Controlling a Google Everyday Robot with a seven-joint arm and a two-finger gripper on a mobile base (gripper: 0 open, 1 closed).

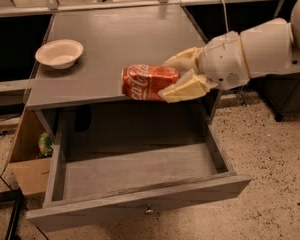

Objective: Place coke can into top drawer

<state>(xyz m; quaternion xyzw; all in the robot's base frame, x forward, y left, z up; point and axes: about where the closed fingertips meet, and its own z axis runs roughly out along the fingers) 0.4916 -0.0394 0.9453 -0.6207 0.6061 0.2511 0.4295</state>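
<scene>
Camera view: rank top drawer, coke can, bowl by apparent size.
1. top drawer: largest by far.
2-3. coke can and bowl: look about alike. The gripper holds the can sideways at the cabinet top's front edge, nearer the camera, so no ranking.

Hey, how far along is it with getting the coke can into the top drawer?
Done: the top drawer stands pulled open, and the hand is shut on the coke can. In hand: the can is held on its side by the front edge of the countertop, above the drawer opening. Left: lower it into the drawer and let go.
</scene>
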